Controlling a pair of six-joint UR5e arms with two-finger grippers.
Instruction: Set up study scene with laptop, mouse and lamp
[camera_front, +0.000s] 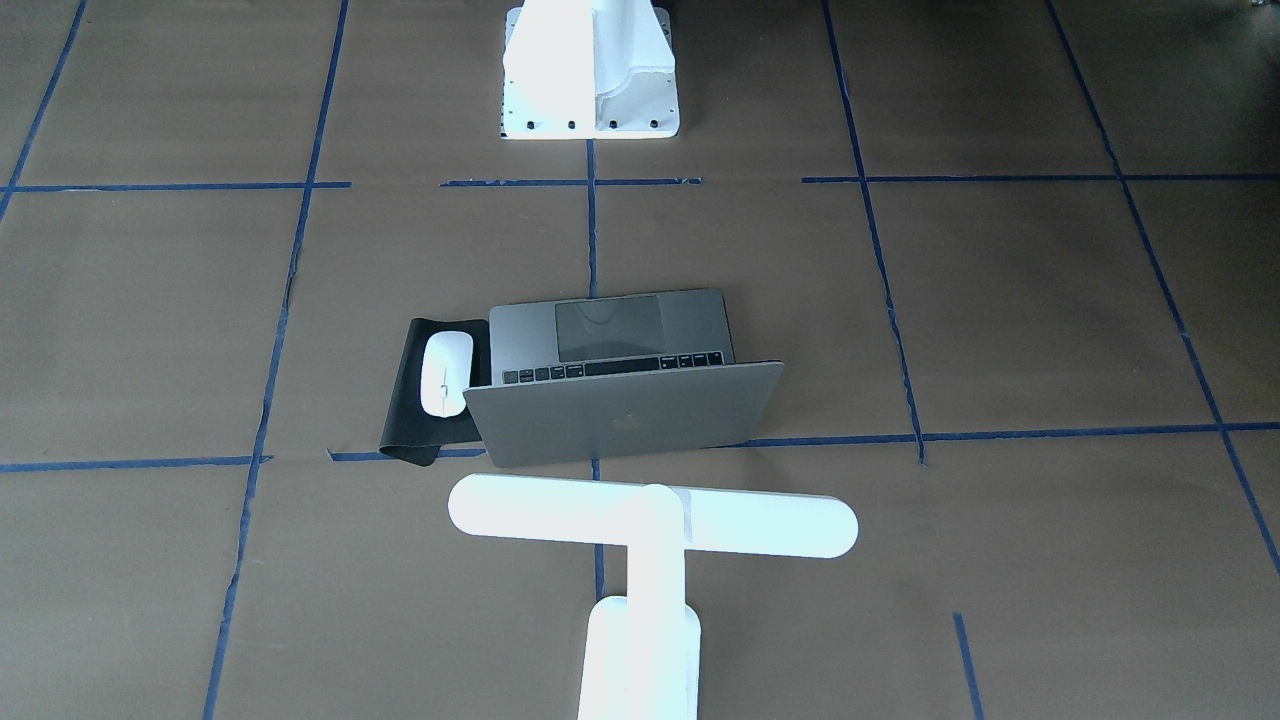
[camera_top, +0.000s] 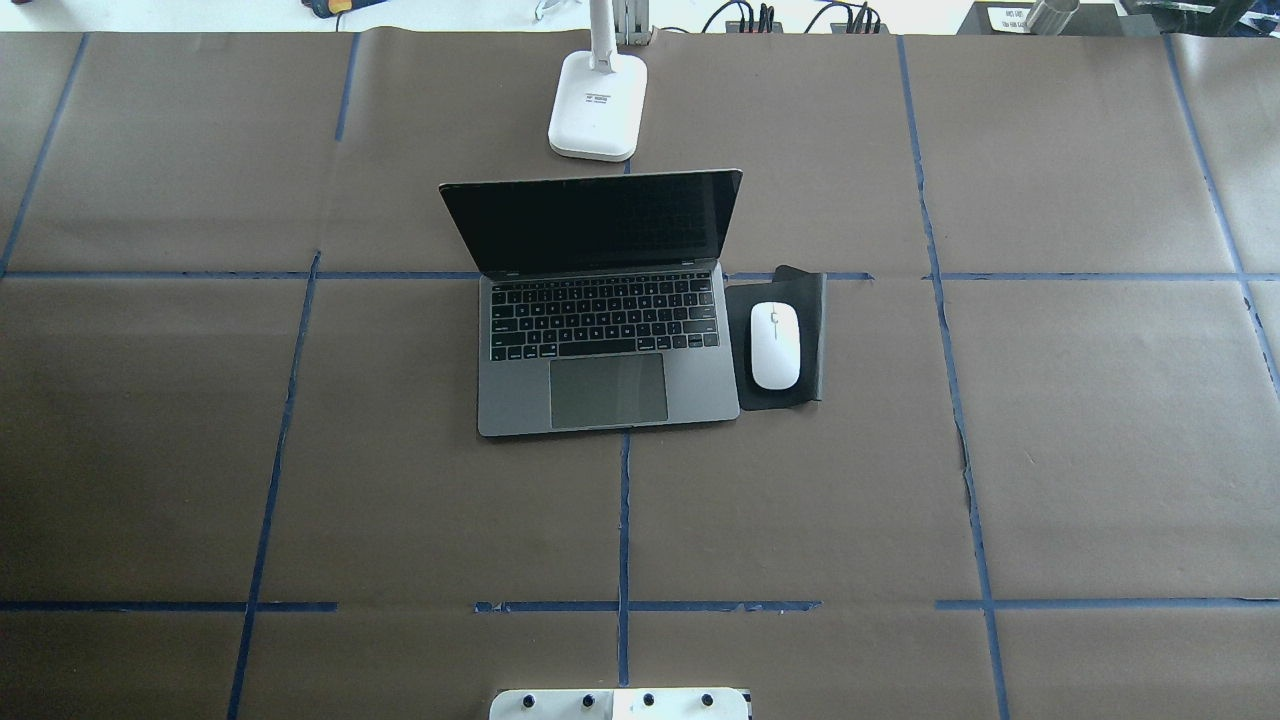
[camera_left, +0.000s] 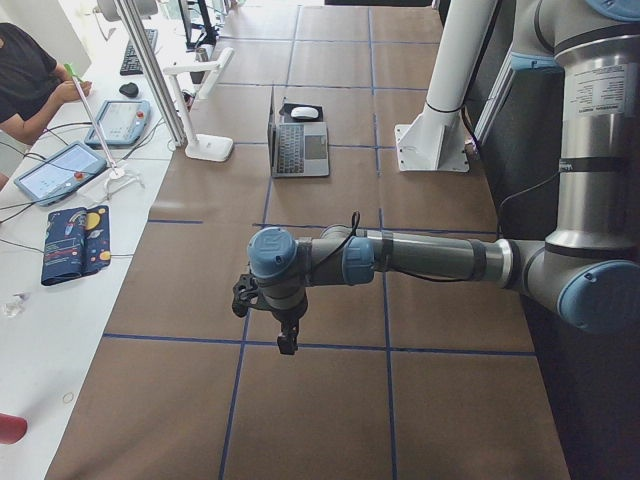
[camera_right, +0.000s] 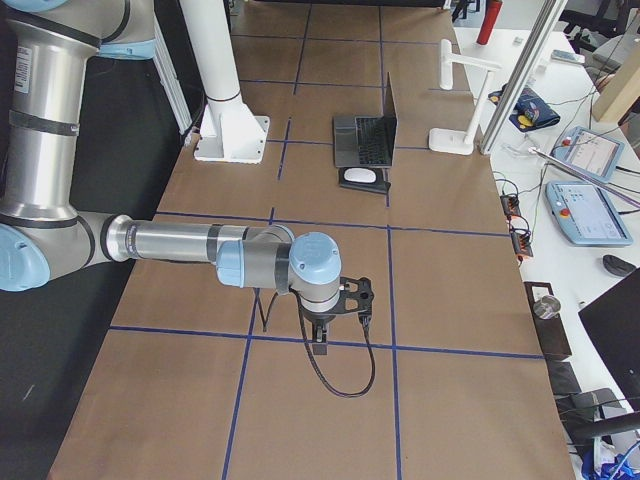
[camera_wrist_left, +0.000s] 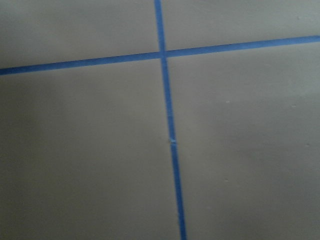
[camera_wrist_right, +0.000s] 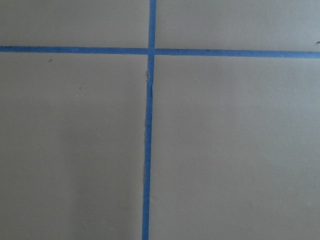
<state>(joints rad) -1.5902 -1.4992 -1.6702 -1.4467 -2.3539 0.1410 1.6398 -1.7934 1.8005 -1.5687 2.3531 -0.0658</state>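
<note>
The laptop (camera_top: 600, 330) stands open at the table's middle, its lid (camera_front: 625, 412) toward the far side. The white mouse (camera_top: 775, 345) lies on a black mat (camera_top: 812, 300) right beside the laptop. The white lamp (camera_front: 650, 520) stands beyond the laptop, its base (camera_top: 597, 105) at the far edge. My left gripper (camera_left: 287, 340) hangs over bare paper at the table's left end, far from these things. My right gripper (camera_right: 320, 345) hangs over bare paper at the right end. I cannot tell whether either is open or shut. Both wrist views show only paper and blue tape.
The white bolted robot mount (camera_front: 590, 70) stands at the table's near edge, behind the laptop's front. Blue tape lines (camera_top: 622, 520) grid the brown paper. A side bench with tablets (camera_left: 60, 170) and a seated person (camera_left: 25, 80) lies beyond the far edge.
</note>
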